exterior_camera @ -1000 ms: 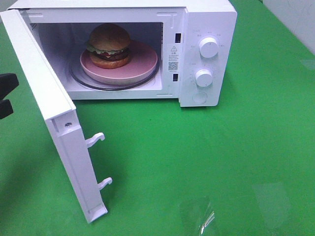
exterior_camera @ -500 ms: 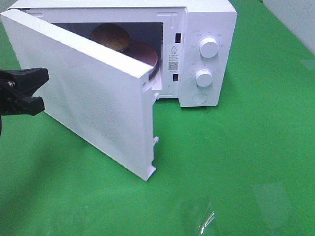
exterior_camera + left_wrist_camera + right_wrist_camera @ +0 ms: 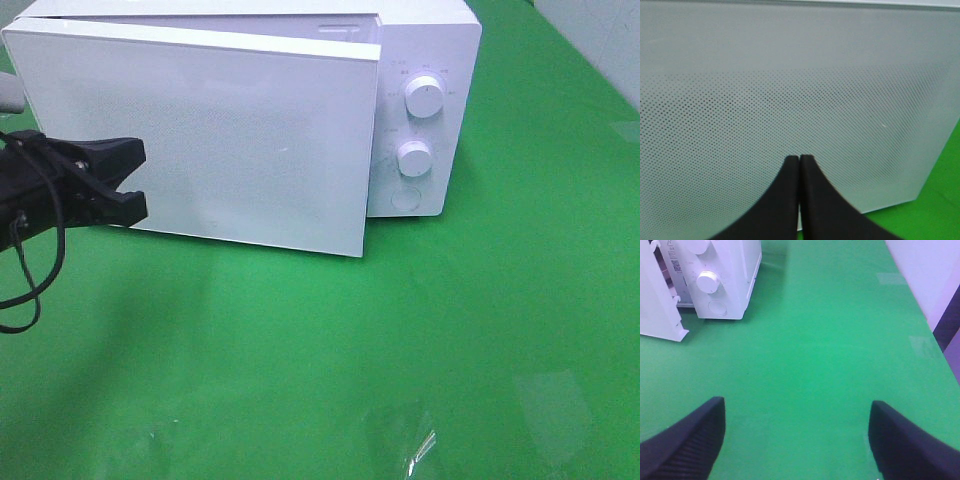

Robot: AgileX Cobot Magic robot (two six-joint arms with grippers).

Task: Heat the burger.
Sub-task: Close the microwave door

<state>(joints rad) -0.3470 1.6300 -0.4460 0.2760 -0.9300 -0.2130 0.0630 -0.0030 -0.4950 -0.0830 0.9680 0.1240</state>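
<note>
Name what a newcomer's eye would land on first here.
The white microwave at the back of the green table dominates, its door nearly shut but slightly ajar. The black left gripper, shut, noses up to the door's dotted face; the right gripper hangs open over the table.

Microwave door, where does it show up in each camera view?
Exterior high: the microwave door covers the upper left, almost shut.
Left wrist: the door fills nearly the whole picture.
Right wrist: only its latch edge shows, near the lower knob.
Shared landmark: the door's lower free corner, against the green cloth.
</note>
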